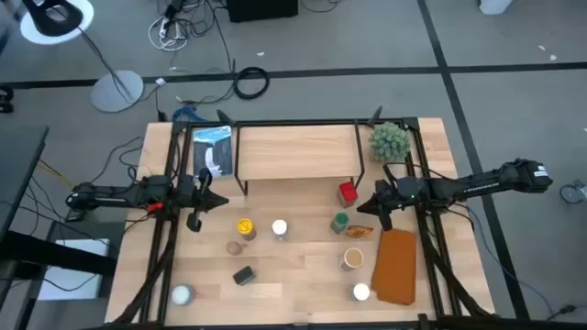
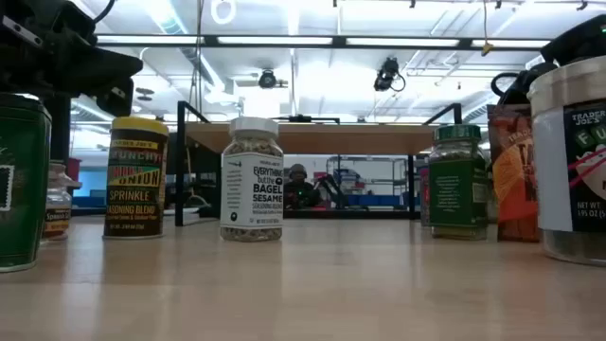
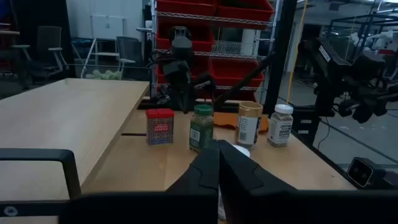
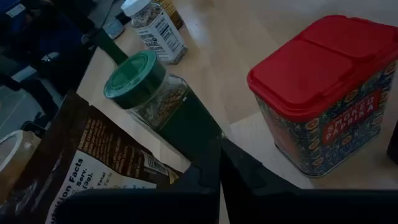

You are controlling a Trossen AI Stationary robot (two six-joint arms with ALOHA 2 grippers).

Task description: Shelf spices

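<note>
Bright overhead strip lights (image 2: 284,40); glare w/ low view, near jars blurred.

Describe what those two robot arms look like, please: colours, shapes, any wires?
Both are slim, dark, jointed metal arms. The left arm shows a small red patch near its wrist; the right arm carries a small white label at its far end. Each ends in a pincer with two dark tapered fingers. Loose cables can be made out on them.

From above I see a grey floor (image 1: 367,37) crossed by dark lines, a white floor lamp (image 1: 57,20) at far left and loose cables (image 1: 249,82) behind the table. Across the room I see ceiling strip lights (image 2: 312,41), red storage bins (image 3: 214,9) on wire shelving, and office chairs (image 3: 46,46).
</note>
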